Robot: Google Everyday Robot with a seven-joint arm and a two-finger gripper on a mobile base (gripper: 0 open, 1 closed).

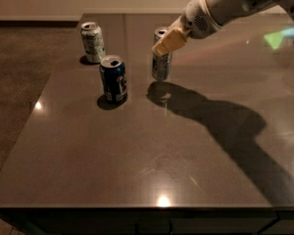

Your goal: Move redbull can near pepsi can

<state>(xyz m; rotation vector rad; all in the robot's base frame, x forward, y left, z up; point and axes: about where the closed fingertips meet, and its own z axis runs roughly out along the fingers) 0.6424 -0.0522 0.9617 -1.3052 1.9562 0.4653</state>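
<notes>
Silver redbull [160,67], toward worktop [137,155] far edge, clamped near its top by gripper [165,43]; pepsi [113,80] nearby. Likely light, slick, easily dented: hold upper body w/ modest squeeze.

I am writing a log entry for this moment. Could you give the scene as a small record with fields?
redbull can: upright, right of the pepsi can, a gap between them
pepsi can: upright on the table, top opened
whitish can: upright, behind and left of the pepsi can
gripper: at the redbull can's upper part, closed on it; the arm enters from the upper right
table: dark, glossy
</notes>
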